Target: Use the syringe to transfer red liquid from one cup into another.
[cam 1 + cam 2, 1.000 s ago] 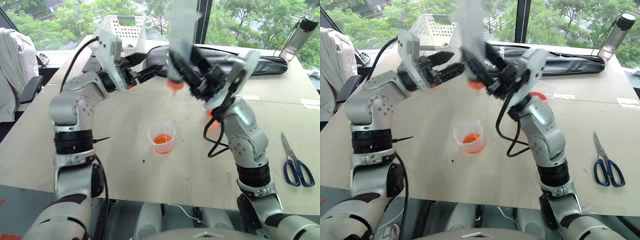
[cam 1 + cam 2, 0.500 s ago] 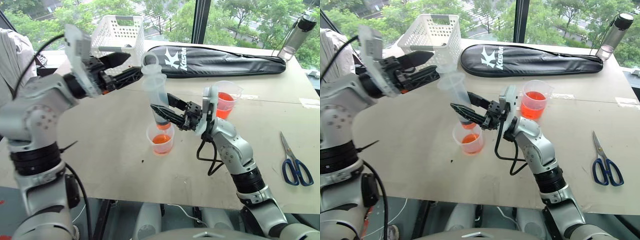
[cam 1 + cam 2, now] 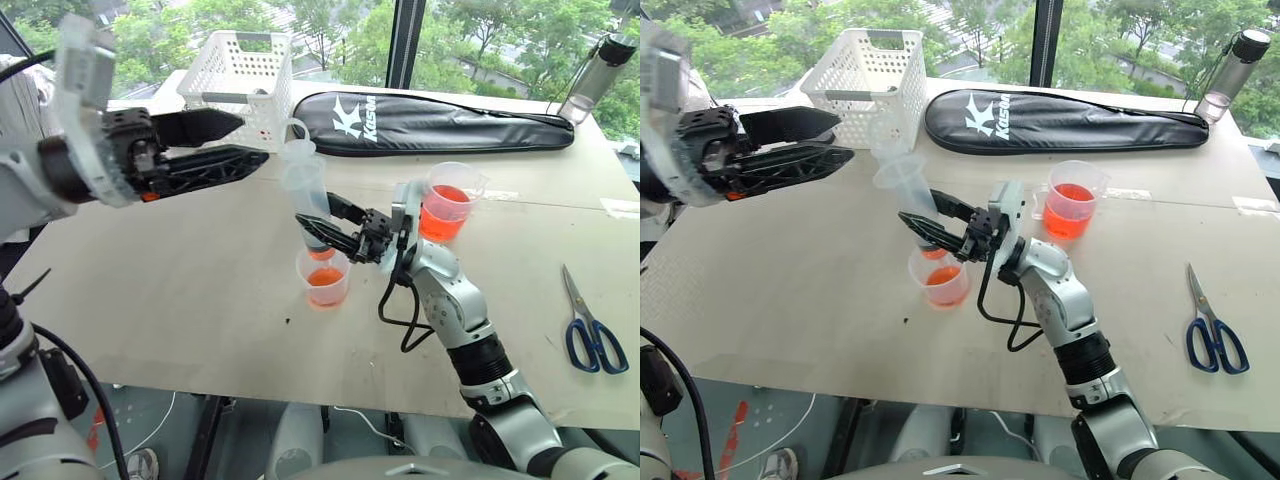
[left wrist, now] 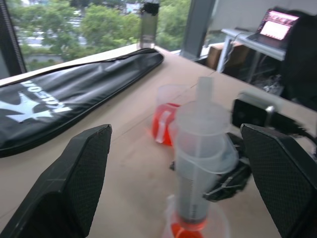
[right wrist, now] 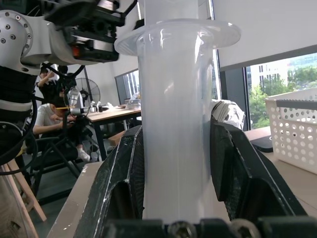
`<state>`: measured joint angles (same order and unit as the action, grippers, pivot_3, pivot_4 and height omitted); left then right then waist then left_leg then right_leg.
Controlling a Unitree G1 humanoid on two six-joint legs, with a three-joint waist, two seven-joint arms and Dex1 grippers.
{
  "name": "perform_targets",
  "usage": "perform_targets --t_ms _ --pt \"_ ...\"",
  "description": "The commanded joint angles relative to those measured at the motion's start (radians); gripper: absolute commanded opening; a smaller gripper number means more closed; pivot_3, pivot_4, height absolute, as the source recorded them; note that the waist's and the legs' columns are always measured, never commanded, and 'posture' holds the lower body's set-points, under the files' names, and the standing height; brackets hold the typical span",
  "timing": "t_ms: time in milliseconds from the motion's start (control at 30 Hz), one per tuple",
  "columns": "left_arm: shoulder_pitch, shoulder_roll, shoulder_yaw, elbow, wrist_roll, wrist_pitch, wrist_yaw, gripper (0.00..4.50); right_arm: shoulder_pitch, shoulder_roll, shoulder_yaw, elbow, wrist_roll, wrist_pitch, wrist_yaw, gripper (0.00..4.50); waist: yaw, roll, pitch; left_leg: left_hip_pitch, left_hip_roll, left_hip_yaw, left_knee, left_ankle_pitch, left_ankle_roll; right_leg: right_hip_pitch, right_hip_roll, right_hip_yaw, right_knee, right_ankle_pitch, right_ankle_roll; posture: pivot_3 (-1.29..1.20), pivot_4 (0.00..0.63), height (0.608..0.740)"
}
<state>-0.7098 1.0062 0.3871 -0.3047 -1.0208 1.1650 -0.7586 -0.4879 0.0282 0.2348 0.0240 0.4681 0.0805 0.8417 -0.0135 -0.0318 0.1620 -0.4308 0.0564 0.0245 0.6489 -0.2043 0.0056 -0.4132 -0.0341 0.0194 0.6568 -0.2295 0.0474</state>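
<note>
Head cam: R gripper point(image 3: 322, 222) is clamped on the lower barrel of the clear syringe point(image 3: 306, 192), which stands nearly upright, leaning a bit toward the far left. Its reddish nozzle sits in or just above the mouth of the small handleless cup point(image 3: 323, 279), mid-table; can't tell if the tip touches the red liquid point(image 3: 323, 277) in the bottom of that cup. Plunger rod sticks out the top of the barrel. The taller handled measuring cup point(image 3: 447, 204) stands to the right and a bit farther back, just behind the R wrist, partly filled w/ the same orange-red liquid. L gripper point(image 3: 222, 143) hangs above the table to the left of the syringe, fingers spread wide, holding nothing, tips pointing toward the syringe's top but apart from it. White plastic basket point(image 3: 238, 78) at far left of the table point(image 3: 180, 300), long black zip case point(image 3: 440, 122) along the far edge, clear bottle point(image 3: 597, 72) at far right corner, blue-handled scissors point(image 3: 588, 328) near the right edge.

L wrist cam: both black fingers point(image 4: 77, 183) stand well apart, syringe point(image 4: 202, 163) seen between them but farther off, not touched. Nozzle sits in the small cup's mouth, red below it. Handled cup point(image 4: 166, 115) beyond, black case point(image 4: 64, 96) across the far side.

R wrist cam: syringe barrel point(image 5: 174, 124) pinched between the two fingers point(image 5: 121, 178), flange at top. A person sits at a desk in the background.
</note>
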Motion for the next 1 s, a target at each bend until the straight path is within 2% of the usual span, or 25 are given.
perform_targets --t_ms 33,233,433,500,767,1000 --pt "-0.063 -0.031 -0.030 -0.021 0.049 -0.046 0.101 4.25 -0.026 0.012 -0.009 -0.013 -0.014 -0.038 0.002 1.41 0.000 0.000 0.000 0.000 0.000 0.000 0.000 0.000 0.000 0.000 0.000 0.000 0.000 0.000 0.000 0.00 0.150 0.724" --pt "-0.125 -0.096 -0.012 -0.042 -0.041 0.038 0.223 4.25 -0.035 0.017 -0.014 -0.001 -0.034 -0.055 -0.006 1.41 -0.001 -0.001 0.000 -0.001 0.000 0.000 0.000 0.000 0.000 0.000 0.000 0.000 -0.001 0.000 0.000 0.00 0.150 0.724" --pt "-0.047 0.039 0.086 0.027 -0.139 0.117 0.102 4.25 -0.040 0.029 -0.021 0.014 -0.045 -0.057 -0.025 1.40 -0.015 -0.001 0.001 0.000 0.000 0.000 -0.002 0.000 0.000 -0.001 0.000 0.000 0.000 0.000 0.000 0.00 0.150 0.724" --pt "-0.051 0.054 0.095 0.035 -0.164 0.125 0.114 4.25 -0.039 0.027 -0.022 0.014 -0.048 -0.058 -0.027 1.40 -0.014 -0.001 0.001 0.000 0.000 0.000 -0.002 0.000 0.000 0.000 0.000 0.000 0.000 0.000 0.000 0.00 0.150 0.724" --pt "-0.071 -0.022 0.069 -0.023 -0.257 0.132 0.319 4.25 -0.041 0.029 -0.021 0.015 -0.061 -0.058 -0.026 1.40 0.000 -0.002 0.001 0.000 0.000 0.000 -0.001 0.000 -0.001 0.000 -0.001 -0.001 0.000 0.000 0.000 0.00 0.150 0.724" --pt "-0.087 -0.077 0.018 -0.062 -0.245 0.104 0.468 4.25 -0.036 0.026 -0.017 0.003 -0.065 -0.054 -0.026 1.40 -0.001 -0.002 0.001 0.000 0.000 0.000 -0.001 0.000 -0.001 0.000 -0.001 0.000 0.000 0.000 0.000 0.00 0.150 0.724"
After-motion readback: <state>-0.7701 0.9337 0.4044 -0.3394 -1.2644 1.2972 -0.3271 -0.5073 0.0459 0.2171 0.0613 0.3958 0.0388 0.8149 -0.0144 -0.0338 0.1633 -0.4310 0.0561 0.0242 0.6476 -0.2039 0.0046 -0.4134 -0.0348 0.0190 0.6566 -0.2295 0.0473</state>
